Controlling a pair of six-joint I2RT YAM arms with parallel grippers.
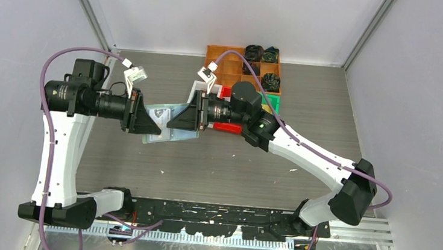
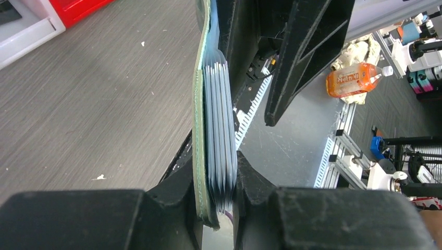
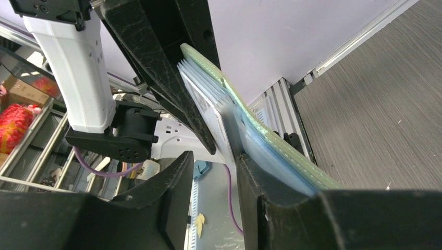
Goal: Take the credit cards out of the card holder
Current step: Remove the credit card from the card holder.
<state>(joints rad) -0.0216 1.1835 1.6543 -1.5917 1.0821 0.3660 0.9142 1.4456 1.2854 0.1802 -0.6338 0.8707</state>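
The card holder (image 1: 173, 134), pale sage green with bluish clear pockets, hangs in the air between my two grippers. My left gripper (image 1: 150, 122) is shut on its left end. Seen edge-on in the left wrist view, the card holder (image 2: 198, 104) has its green cover and stacked pockets (image 2: 219, 114) pinched between the fingers of the left gripper (image 2: 215, 172). A white credit card (image 1: 159, 115) with a dark emblem shows inside. My right gripper (image 1: 178, 118) faces the holder's other end. In the right wrist view the right gripper (image 3: 213, 156) is open, one finger (image 3: 255, 177) against the pockets of the card holder (image 3: 250, 104), the holder's edge in the gap.
An orange compartment tray (image 1: 230, 62) with dark fabric bundles (image 1: 270, 81) stands at the back. A white bin (image 1: 201, 88), a red bin (image 1: 228, 127) and a green bin (image 1: 272, 100) lie under and behind the right arm. Grey wood-grain table (image 1: 215, 167) lies below.
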